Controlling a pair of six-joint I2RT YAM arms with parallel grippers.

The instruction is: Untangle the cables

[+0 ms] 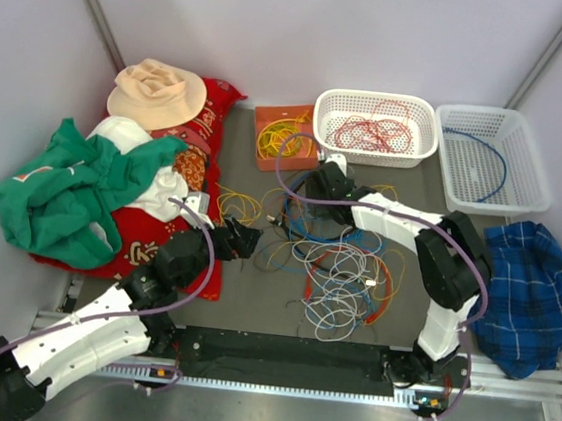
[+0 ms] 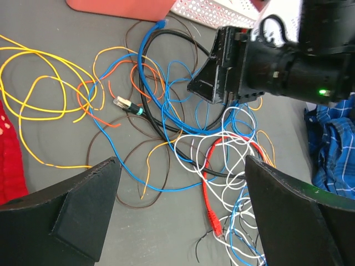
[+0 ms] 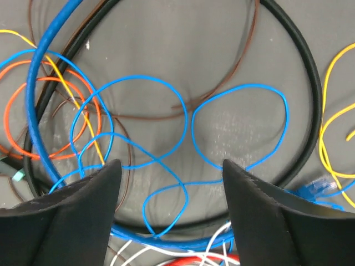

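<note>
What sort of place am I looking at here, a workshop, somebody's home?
Probably a robot lab test cell: plain pale walls box in a grey table, a left arm and a right arm stand on a metal rail, and tangled cables lie like practice props.

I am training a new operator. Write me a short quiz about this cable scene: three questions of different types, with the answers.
1. True or false: the right gripper is shut on a cable.
2. What colour are the cables in the basket beside the orange tray? A blue, B red, C yellow.
3. Fill in: the other basket holds one ____ cable.
Key: 1 false; 2 B; 3 blue.
</note>
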